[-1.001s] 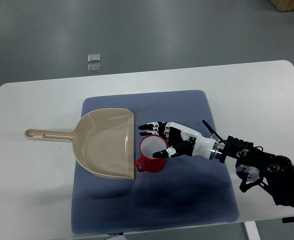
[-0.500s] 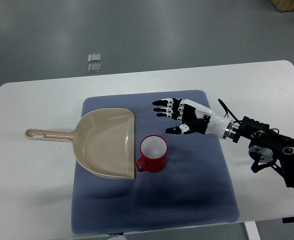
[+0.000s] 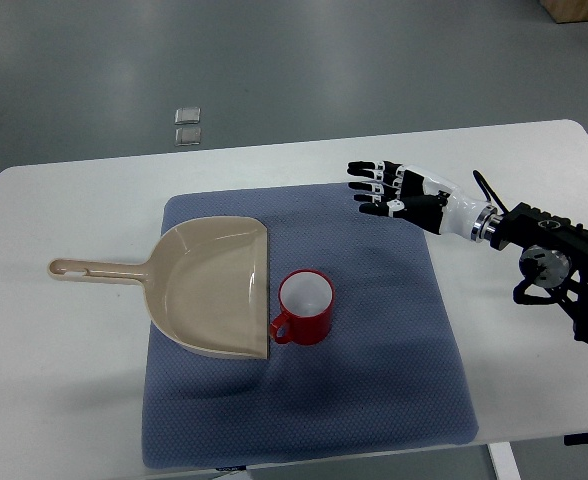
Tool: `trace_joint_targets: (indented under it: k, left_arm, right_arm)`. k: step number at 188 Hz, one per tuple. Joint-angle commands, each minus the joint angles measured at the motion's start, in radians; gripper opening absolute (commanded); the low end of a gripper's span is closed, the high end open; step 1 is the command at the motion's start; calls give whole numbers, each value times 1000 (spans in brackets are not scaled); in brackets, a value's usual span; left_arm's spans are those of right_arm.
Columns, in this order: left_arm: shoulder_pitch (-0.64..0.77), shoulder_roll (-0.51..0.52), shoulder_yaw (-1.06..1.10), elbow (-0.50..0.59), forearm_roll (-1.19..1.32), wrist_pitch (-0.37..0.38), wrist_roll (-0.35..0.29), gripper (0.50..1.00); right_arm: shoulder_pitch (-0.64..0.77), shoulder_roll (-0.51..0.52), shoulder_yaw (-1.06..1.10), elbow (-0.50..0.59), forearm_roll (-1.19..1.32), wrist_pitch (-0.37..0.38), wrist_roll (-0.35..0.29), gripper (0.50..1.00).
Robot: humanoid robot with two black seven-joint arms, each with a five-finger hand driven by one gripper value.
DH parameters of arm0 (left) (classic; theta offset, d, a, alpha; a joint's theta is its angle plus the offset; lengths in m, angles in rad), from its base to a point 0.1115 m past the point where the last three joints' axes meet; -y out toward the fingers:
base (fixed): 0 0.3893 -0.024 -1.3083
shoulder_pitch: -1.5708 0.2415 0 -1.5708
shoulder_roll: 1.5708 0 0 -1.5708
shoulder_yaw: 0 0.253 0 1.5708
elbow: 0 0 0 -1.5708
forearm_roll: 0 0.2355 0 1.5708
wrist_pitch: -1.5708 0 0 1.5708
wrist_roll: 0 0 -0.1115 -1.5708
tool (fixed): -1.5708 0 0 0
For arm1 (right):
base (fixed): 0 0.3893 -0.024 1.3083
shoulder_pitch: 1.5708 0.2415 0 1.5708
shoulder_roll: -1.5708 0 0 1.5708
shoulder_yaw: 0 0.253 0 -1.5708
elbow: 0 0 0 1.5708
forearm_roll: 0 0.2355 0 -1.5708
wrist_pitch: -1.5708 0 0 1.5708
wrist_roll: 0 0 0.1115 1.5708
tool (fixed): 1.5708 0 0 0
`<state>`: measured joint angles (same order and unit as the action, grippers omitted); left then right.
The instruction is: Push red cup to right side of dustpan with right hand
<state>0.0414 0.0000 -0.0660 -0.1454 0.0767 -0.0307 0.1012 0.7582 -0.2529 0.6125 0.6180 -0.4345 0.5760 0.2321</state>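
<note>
A red cup [image 3: 305,307] with a white inside stands upright on the blue mat [image 3: 374,380], its handle touching the open right edge of the beige dustpan [image 3: 214,285]. The dustpan lies flat, its handle pointing left over the white table. My right hand [image 3: 379,187] hovers open over the mat's far right corner, fingers spread and pointing left, well apart from the cup. Its arm comes in from the right edge. The left arm does not show.
The white table [image 3: 64,370] carries the mat. Two small clear squares [image 3: 188,124] lie on the grey floor beyond the table's far edge. A brown box corner [image 3: 579,10] shows at the top right.
My right hand has lifted off the cup and drawn back up and to the right, away from it. The cup and the dustpan have stayed where they were.
</note>
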Motion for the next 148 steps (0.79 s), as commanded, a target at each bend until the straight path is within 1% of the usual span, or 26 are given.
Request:
trace_joint_targets:
  k: [1,30,52,63,95,148]
  left_arm:
    - [0,0,0,1,0,0,0,1000]
    - [0,0,0,1,0,0,0,1000]
    - [0,0,0,1,0,0,0,1000]
    - [0,0,0,0,0,0,0,1000]
    - [0,0,0,1,0,0,0,1000]
    - [0,0,0,1,0,0,0,1000]
  right_arm:
    - [12,6,3,-1,51,-57,-82,936]
    - [26,20,4,-3,168,-105,-158,936]
    - [26,21,3,-1,329,-108,-220,936]
    - [26,20,1,-1,378,-110,-237,936]
    - [26,14,3,-4,392,-111,-226,936]
    - [23,9,3,-4,390,-102,-226,936]
